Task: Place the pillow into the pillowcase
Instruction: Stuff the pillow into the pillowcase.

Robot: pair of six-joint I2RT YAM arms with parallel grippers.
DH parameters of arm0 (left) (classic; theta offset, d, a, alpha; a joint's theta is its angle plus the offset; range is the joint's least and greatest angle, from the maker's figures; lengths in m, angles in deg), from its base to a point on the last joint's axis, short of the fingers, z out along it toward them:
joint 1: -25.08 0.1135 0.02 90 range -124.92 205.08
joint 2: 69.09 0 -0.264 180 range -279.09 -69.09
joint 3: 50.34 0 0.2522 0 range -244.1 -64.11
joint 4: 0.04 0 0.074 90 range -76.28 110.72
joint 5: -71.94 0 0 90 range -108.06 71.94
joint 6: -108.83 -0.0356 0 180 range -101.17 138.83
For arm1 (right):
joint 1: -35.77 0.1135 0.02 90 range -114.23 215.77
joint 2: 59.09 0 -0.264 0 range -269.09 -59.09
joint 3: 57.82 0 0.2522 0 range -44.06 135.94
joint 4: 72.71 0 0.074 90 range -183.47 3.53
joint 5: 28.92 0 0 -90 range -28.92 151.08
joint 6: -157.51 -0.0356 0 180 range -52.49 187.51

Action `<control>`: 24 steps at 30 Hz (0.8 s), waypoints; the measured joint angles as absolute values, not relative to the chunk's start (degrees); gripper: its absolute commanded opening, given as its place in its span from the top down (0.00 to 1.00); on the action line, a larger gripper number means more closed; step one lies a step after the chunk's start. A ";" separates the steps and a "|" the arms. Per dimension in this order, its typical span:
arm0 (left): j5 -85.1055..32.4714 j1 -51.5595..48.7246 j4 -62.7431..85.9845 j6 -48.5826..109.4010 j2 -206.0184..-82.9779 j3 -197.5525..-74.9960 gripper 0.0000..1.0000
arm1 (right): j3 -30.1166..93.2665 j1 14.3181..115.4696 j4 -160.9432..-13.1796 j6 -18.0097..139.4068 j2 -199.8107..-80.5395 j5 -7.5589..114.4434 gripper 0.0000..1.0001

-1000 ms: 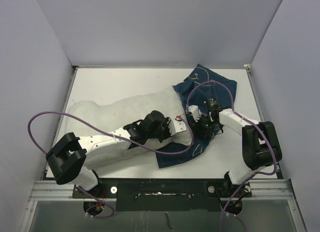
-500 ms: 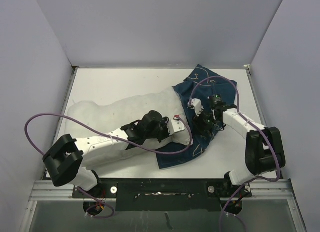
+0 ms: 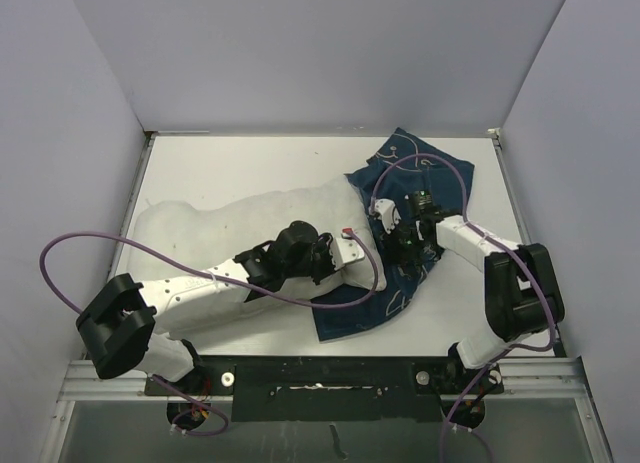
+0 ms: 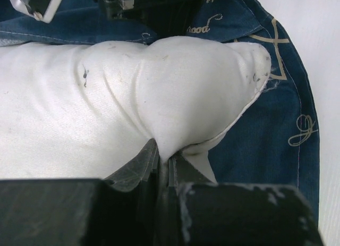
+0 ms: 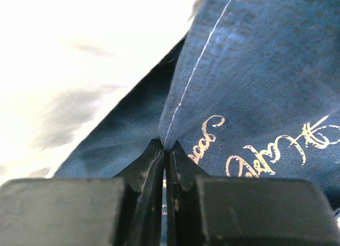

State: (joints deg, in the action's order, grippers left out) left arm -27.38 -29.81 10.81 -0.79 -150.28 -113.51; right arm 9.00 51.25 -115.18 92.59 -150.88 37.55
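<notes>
Since half a second ago the right gripper point(image 5: 166, 147) has snapped from spread to pressed together, now pinching a stitched fold of the navy pillowcase point(image 3: 440, 173). The left gripper point(image 4: 164, 162) is closed on a small pucker at the white pillow's point(image 3: 230, 228) corner. The pillow stretches from 9 o'clock on the table point(image 3: 250, 163) to its centre, its end resting on the case, which runs out toward 2 o'clock. The risk, as I judge it: if that fold holds both layers, the mouth will not open. A push could then slide the case away, or pull the pucker free.
</notes>
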 measured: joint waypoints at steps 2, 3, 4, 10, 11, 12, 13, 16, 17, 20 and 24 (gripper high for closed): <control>-27.51 -29.55 10.72 -0.79 -150.30 -113.51 1.00 | 9.02 50.68 -116.25 93.01 -149.64 35.41 1.00; -27.55 -29.48 10.65 -0.77 -150.30 -113.51 1.00 | 9.11 50.20 -117.25 93.69 -148.59 33.42 1.00; -27.60 -29.33 10.57 -0.79 -150.32 -113.53 1.00 | 9.20 49.59 -118.26 94.50 -147.36 31.11 1.00; -27.64 -28.19 10.52 -0.24 -150.89 -114.93 1.00 | 10.59 46.40 -124.40 101.16 -140.00 15.68 1.00; -27.40 -28.02 10.54 0.11 -151.33 -115.65 1.00 | 11.05 46.33 -125.43 102.45 -139.47 13.29 1.00; -27.18 -27.95 10.52 0.33 -151.74 -116.27 1.00 | 11.53 46.33 -126.56 103.83 -139.25 11.04 1.00; -26.77 -27.91 10.54 0.72 -152.29 -116.99 1.00 | 12.04 46.36 -127.85 105.25 -139.23 8.88 1.00; -25.32 -27.80 10.74 2.19 -154.21 -119.06 1.00 | 13.26 46.42 -132.64 110.56 -139.25 3.02 1.00; -24.75 -27.80 10.85 2.75 -154.87 -119.61 1.00 | 13.81 46.62 -134.67 112.64 -139.25 1.16 1.00; -21.52 -27.93 10.98 5.49 -157.25 -121.40 1.00 | 15.32 47.25 -139.92 118.47 -139.25 -3.56 1.00; -16.17 -28.24 10.94 10.34 -159.28 -122.91 1.00 | 17.44 47.56 -146.28 125.20 -139.25 -8.06 1.00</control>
State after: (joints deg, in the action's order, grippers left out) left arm -16.17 -28.24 10.94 10.34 -159.28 -122.91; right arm 17.44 47.56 -146.28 125.20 -139.25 -8.06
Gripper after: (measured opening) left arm 0.042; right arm 0.029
